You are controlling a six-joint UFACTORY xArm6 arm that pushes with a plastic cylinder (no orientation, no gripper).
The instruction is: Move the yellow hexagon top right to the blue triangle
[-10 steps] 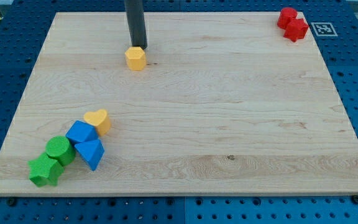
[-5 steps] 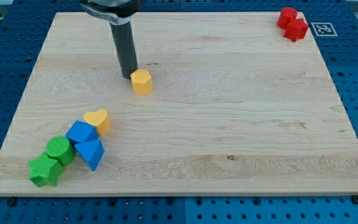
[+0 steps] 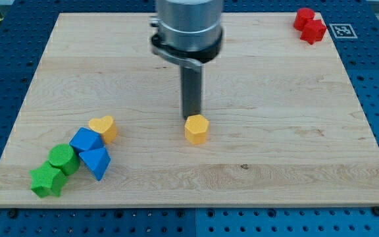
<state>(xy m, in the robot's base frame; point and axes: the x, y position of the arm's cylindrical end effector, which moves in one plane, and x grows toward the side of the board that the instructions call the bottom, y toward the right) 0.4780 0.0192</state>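
Observation:
The yellow hexagon (image 3: 196,129) lies near the middle of the wooden board (image 3: 275,99). My tip (image 3: 190,117) rests just above it in the view, touching its top edge. The blue triangle (image 3: 97,162) lies at the view's lower left, well left of the hexagon and a little below it. A blue block (image 3: 85,140) touches the triangle's upper left.
A yellow heart (image 3: 102,126) sits just above the blue blocks. A green cylinder (image 3: 62,158) and a green star (image 3: 47,180) lie left of the triangle. Two red blocks (image 3: 310,25) sit in the view's top right corner.
My tip has pushed the yellow hexagon down and to the right, from the upper left part of the board to near its middle. The other blocks have not moved.

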